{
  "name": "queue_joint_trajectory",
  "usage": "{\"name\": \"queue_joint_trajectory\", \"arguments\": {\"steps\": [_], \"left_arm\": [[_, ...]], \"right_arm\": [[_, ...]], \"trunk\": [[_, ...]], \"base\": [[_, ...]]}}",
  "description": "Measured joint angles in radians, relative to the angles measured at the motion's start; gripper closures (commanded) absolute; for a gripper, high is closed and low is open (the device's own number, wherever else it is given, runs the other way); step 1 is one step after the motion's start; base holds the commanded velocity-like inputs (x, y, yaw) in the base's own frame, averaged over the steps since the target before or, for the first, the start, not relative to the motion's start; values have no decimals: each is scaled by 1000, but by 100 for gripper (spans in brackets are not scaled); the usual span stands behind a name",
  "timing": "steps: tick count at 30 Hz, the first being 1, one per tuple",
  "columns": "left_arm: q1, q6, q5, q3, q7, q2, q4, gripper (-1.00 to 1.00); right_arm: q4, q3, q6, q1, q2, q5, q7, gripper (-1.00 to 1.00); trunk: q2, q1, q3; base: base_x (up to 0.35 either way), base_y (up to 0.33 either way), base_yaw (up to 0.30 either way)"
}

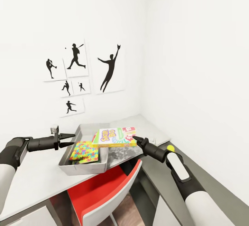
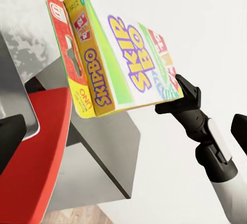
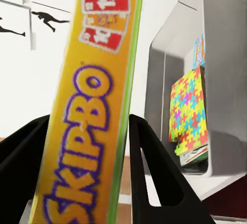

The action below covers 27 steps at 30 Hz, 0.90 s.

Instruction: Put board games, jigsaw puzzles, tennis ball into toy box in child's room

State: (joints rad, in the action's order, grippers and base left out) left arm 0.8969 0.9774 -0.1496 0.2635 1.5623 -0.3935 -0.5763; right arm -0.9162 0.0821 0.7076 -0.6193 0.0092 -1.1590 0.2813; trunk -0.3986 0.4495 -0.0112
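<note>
while gripped, skip-bo box [image 3: 87, 126] reads "12"

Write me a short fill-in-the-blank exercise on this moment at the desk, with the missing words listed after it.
1. The right end effector is shut on the board game printed with the name ____.
2. A multicolour jigsaw puzzle lies inside the grey ____.
3. The chair pushed under the table has a seat coloured ____.
4. The left end effector, beside the toy box, holds ____.

Missing words: Skip-Bo; toy box; red; nothing
</note>
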Motion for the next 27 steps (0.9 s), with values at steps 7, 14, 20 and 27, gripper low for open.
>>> {"name": "queue_joint_trajectory", "arguments": {"steps": [7,14,20,27], "left_arm": [[0,0,0,1,-1,-1,0,-100],[0,0,0,1,-1,-1,0,-100],[0,0,0,1,-1,-1,0,-100],[0,0,0,1,-1,-1,0,-100]], "right_arm": [[0,0,-1,0,-3,-1,0,100],[0,0,-1,0,-2,0,-1,100],[0,0,-1,0,-2,1,0,100],[0,0,-2,0,-2,3,0,100]], "trunk": [[0,0,0],[0,0,0],[0,0,0],[0,0,0]], "base": [[0,142,0],[0,119,0],[-51,190,0],[-150,200,0]]}}
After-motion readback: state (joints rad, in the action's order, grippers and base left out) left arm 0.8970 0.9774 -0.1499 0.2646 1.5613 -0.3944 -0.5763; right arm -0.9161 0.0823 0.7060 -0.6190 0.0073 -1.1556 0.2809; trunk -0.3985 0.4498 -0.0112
